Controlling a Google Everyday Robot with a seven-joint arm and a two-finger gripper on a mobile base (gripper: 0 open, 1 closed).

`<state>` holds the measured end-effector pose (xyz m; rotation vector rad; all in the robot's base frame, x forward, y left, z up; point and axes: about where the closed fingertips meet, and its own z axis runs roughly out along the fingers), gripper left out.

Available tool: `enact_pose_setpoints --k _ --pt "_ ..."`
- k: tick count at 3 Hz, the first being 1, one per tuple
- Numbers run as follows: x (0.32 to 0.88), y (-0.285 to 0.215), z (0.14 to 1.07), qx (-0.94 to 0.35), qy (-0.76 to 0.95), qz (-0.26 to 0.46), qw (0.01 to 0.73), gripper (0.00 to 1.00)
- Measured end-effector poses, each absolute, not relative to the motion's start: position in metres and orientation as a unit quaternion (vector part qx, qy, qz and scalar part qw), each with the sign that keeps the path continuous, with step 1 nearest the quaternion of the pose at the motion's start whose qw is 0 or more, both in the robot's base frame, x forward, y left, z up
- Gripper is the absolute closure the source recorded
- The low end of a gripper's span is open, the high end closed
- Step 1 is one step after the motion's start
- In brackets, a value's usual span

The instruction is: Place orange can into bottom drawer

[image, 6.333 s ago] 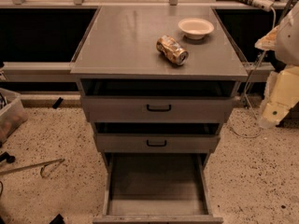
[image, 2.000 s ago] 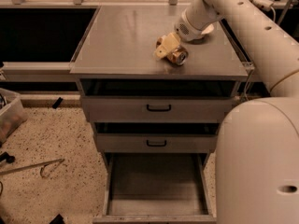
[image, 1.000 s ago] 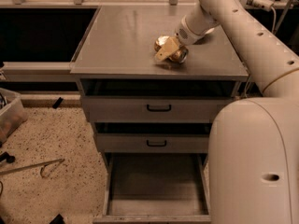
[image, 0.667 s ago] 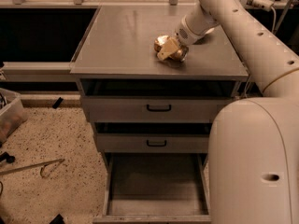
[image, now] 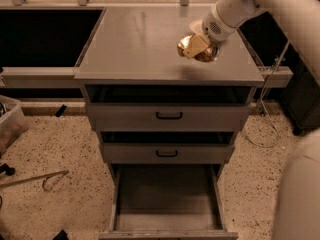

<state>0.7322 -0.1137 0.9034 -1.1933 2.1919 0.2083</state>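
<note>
My gripper (image: 194, 46) is shut on the orange can (image: 207, 54), shiny orange-gold, and holds it in the air above the middle right part of the grey cabinet top (image: 140, 44). A faint shadow lies on the top below it. The bottom drawer (image: 166, 231) is pulled fully out at the foot of the cabinet, a plain grey tray with nothing in it. The cream bowl is hidden behind my arm (image: 235, 6).
Two shallower drawers with black handles, the upper (image: 169, 116) and the middle (image: 166, 153), stand slightly open. A plastic bin (image: 9, 125) and a bent metal tool (image: 35, 179) are on the speckled floor at left. A cable (image: 266, 115) hangs at right. My body (image: 300, 194) fills the lower right.
The gripper has come down and closed on the can, which has shifted a little toward the back right. My body has drawn back to the right.
</note>
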Motion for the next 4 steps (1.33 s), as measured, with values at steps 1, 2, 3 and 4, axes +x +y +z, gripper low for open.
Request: enact_pose_setpoints --k 1,2,3,4 --pt "0.671 -0.123 0.921 -0.462 0.816 0.094 0.335 1.0" --pt "0.614 -0.121 0.887 -0.458 0.818 0.139 0.317 1.0" --pt "0.614 -0.121 0.888 -0.458 0.818 0.139 0.318 1.0" --pt "0.62 -0.114 0.894 -0.479 0.804 0.142 0.322 1.0"
